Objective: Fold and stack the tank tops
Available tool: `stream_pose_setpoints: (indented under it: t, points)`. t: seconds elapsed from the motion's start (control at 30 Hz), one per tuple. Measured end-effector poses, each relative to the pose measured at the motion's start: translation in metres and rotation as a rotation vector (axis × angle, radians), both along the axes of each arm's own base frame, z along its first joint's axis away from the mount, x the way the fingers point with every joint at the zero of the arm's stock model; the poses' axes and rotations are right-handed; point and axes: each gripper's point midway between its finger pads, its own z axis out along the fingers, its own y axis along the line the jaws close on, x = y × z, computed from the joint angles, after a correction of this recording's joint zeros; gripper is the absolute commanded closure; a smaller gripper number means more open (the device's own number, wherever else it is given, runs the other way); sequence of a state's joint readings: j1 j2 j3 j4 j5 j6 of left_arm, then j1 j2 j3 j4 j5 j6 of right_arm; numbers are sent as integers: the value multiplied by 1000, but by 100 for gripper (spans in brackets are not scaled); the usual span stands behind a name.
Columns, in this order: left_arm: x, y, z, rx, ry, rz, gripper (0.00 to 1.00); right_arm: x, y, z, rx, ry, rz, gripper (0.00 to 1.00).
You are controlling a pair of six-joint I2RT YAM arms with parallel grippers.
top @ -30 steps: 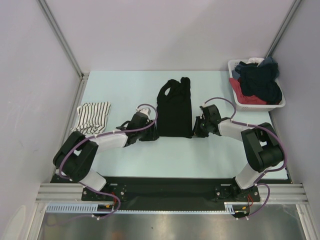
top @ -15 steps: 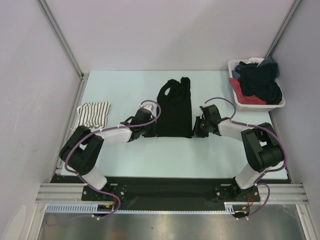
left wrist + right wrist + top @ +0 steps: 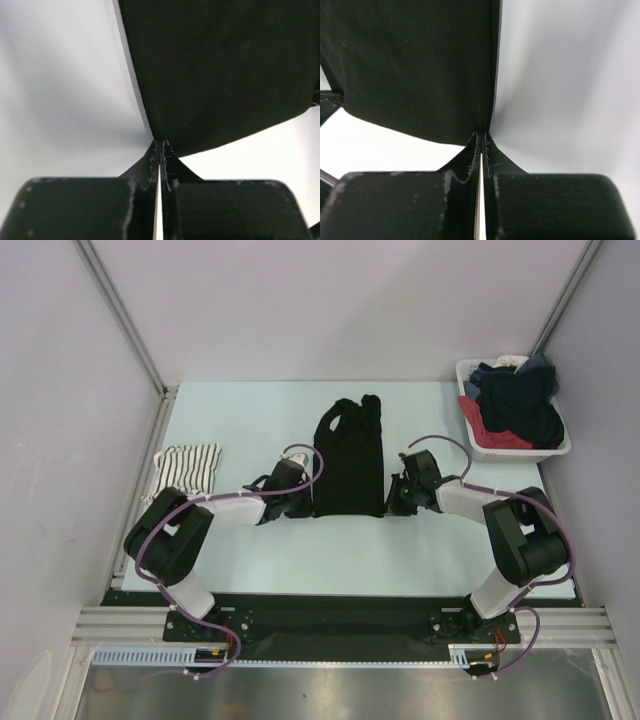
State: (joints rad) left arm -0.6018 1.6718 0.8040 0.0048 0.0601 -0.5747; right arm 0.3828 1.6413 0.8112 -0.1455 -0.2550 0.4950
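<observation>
The plain black tank top [image 3: 348,455] lies flat and folded lengthwise in the middle of the table, straps toward the back. My left gripper [image 3: 307,503] is shut on its near left hem corner; in the left wrist view the gripper [image 3: 160,146] pinches the black fabric [image 3: 220,70]. My right gripper [image 3: 391,500] is shut on the near right hem corner, and the right wrist view shows the gripper [image 3: 481,136] closed on the cloth [image 3: 415,65]. The striped tank top [image 3: 187,468] lies crumpled at the table's left side, away from both grippers.
A white basket [image 3: 520,451] heaped with dark and red clothes stands at the back right corner. Grey walls and metal posts close in the table on the left, back and right.
My left gripper has slid right to the black top's hem corner and closed on it. The right gripper has stayed shut on the opposite corner.
</observation>
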Motion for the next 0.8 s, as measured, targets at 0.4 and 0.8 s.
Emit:
stream_pose_setpoints:
  t: [0.4,0.8]
  points:
    - [-62,9,-1,-20,9,-79,99,-83,4,0,-30,36,67,100]
    - [-153,4,5,-64,43,-182,100,-157,-17,26,-31,57,46,100]
